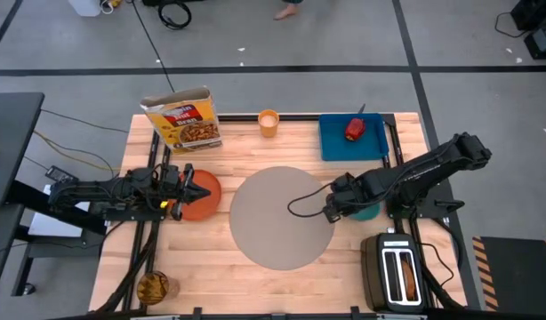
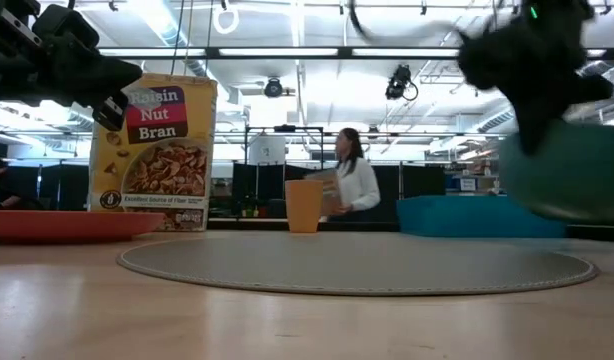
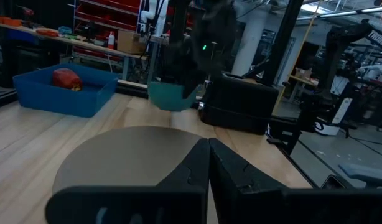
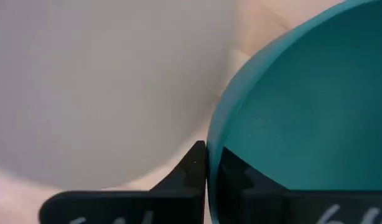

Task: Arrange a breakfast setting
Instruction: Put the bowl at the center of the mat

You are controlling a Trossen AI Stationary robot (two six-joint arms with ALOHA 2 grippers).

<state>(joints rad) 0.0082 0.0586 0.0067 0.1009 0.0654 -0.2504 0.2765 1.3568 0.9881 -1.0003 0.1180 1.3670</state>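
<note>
Our right gripper (image 1: 337,210) is pinched shut on the rim of the teal bowl (image 1: 362,210), one finger inside and one outside as the right wrist view shows; in the low view the bowl appears lifted clear of the table (image 1: 255,284), just off the right edge of the grey mat (image 1: 282,216). Our left gripper (image 1: 202,193) is closed too, fingertips meeting, and hangs over the orange plate (image 1: 199,202), which lies on the wood left of the mat; we cannot tell whether it grips the plate's edge.

Outward from the mat, which is bare, the orange cup (image 1: 268,123) stands at the far edge, the red apple (image 1: 354,130) rests in the blue tray (image 1: 353,142), and a round brown item, probably a jar or glass, sits at the near left corner. A cereal box (image 1: 184,120) and a toaster (image 1: 397,271) also stand by. No spoon is visible.

We judge the setting barely begun: the mat is laid, the bowl is in hand, and plate, cup, apple and bread remain to be placed.
</note>
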